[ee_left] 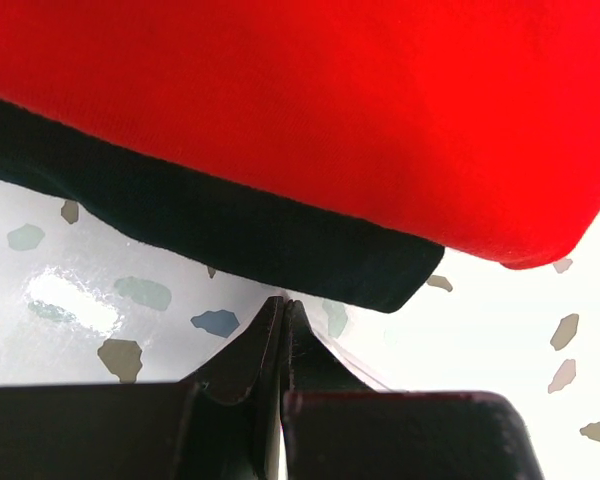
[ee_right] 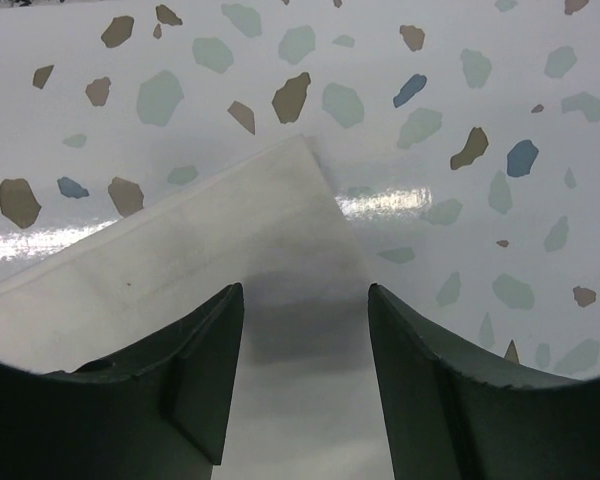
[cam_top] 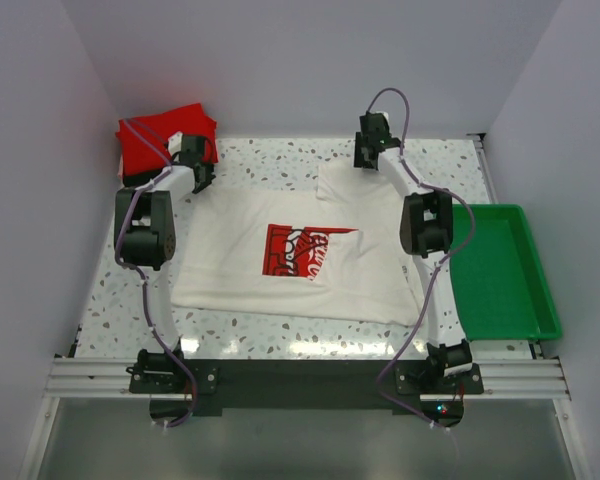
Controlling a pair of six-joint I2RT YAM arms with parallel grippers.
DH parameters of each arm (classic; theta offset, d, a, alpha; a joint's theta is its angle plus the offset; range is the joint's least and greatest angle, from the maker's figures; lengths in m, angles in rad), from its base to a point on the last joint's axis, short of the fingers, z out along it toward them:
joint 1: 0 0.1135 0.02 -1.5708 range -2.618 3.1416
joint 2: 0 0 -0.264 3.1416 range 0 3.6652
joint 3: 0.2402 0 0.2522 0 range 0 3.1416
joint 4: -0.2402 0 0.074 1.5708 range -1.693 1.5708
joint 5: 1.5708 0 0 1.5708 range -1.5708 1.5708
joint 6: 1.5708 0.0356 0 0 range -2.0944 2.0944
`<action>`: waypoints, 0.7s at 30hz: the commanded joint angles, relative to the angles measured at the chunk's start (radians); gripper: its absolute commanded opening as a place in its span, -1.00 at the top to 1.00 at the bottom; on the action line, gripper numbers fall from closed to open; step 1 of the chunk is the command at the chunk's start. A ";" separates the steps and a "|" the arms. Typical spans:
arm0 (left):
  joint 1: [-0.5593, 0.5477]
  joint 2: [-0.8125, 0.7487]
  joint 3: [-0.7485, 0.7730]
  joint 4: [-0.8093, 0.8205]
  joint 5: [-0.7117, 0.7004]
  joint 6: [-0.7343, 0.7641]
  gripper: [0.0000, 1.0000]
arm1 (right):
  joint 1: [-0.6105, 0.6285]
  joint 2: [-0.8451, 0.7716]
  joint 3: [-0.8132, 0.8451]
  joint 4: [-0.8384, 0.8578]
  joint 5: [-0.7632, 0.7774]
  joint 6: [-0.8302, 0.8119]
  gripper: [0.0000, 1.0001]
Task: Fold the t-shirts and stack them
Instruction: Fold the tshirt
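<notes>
The cream-white t-shirt point(cam_top: 300, 255) with a red chest print lies partly folded in the middle of the table. A folded red t-shirt point(cam_top: 165, 135) rests on a folded black t-shirt point(ee_left: 230, 225) at the back left; the red one fills the top of the left wrist view point(ee_left: 310, 100). My left gripper point(cam_top: 202, 172) is at the white shirt's back left corner, just in front of the stack. Its jaws point(ee_left: 283, 303) are shut with a thin white cloth edge between them. My right gripper point(cam_top: 365, 150) is open, its fingers point(ee_right: 305, 290) either side of the white shirt's back right sleeve corner point(ee_right: 270, 230).
A green plastic tray point(cam_top: 500, 270) stands at the right edge of the speckled table point(cam_top: 270, 160). White walls close in the back and both sides.
</notes>
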 commanded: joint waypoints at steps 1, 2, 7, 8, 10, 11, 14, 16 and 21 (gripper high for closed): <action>0.016 -0.036 -0.001 0.044 0.000 0.023 1.00 | 0.002 0.012 0.050 -0.050 -0.046 0.013 -0.10; 0.016 -0.036 -0.001 0.041 -0.001 0.023 1.00 | -0.003 0.014 0.053 -0.064 -0.051 0.016 -0.08; 0.018 -0.030 -0.001 0.041 0.004 0.022 1.00 | -0.003 0.006 0.051 -0.102 -0.045 0.036 -0.08; 0.018 -0.030 -0.001 0.043 0.004 0.020 1.00 | -0.004 0.006 0.058 -0.116 -0.040 0.036 -0.08; 0.020 -0.028 -0.001 0.043 0.004 0.022 1.00 | -0.004 -0.002 0.056 -0.136 -0.014 0.042 -0.09; 0.020 -0.028 -0.001 0.043 0.004 0.022 1.00 | -0.004 -0.012 0.050 -0.138 -0.005 0.044 -0.11; 0.021 -0.026 -0.001 0.043 0.005 0.020 1.00 | -0.017 -0.023 0.024 -0.135 -0.017 0.053 -0.20; 0.023 -0.026 -0.001 0.044 0.011 0.019 1.00 | -0.024 -0.008 0.039 -0.155 -0.081 0.079 -0.20; 0.023 -0.025 -0.004 0.046 0.016 0.016 1.00 | -0.037 0.044 0.084 -0.190 -0.170 0.122 -0.08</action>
